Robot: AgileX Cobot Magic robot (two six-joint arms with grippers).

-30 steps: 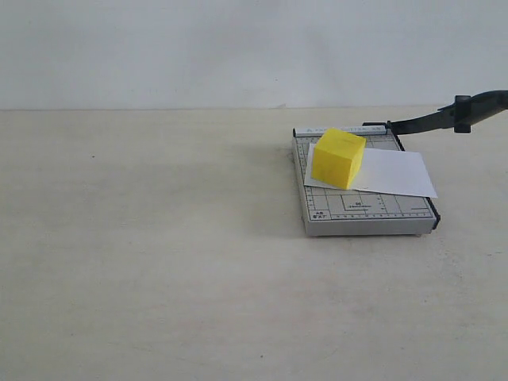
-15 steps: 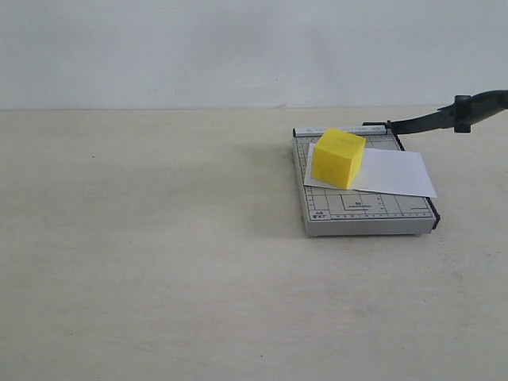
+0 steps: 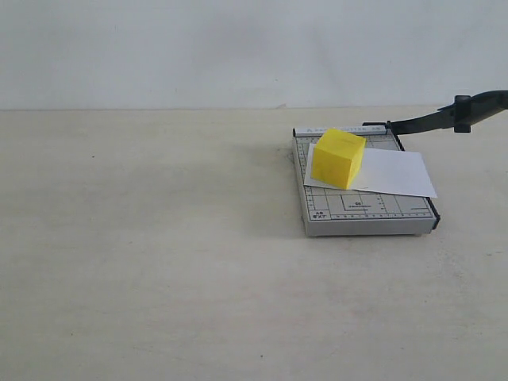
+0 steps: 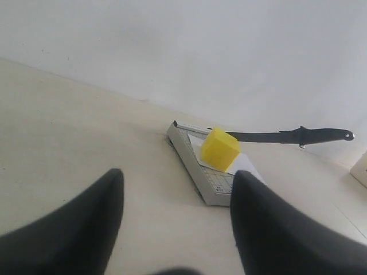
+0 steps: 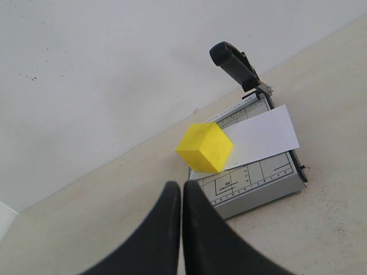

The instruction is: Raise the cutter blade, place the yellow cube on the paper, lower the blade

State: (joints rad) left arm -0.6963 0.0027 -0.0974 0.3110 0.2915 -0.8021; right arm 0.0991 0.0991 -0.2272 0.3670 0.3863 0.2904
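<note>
The yellow cube point(image 3: 338, 158) rests on the left end of the white paper point(image 3: 394, 172), which lies across the grey cutter base point(image 3: 361, 214). The black cutter blade point(image 3: 444, 117) is raised, slanting up to the right from its hinge at the base's far corner. Neither arm shows in the exterior view. My left gripper point(image 4: 178, 182) is open and empty, back from the cutter, with the cube point(image 4: 219, 149), paper point(image 4: 245, 165) and blade point(image 4: 287, 136) beyond it. My right gripper point(image 5: 181, 192) is shut on nothing, short of the base point(image 5: 258, 186), cube point(image 5: 205, 147) and blade handle point(image 5: 234, 64).
The cutter stands on a pale beige table point(image 3: 159, 254) against a white wall point(image 3: 238, 48). A light object's corner point(image 4: 361, 169) shows at the edge of the left wrist view.
</note>
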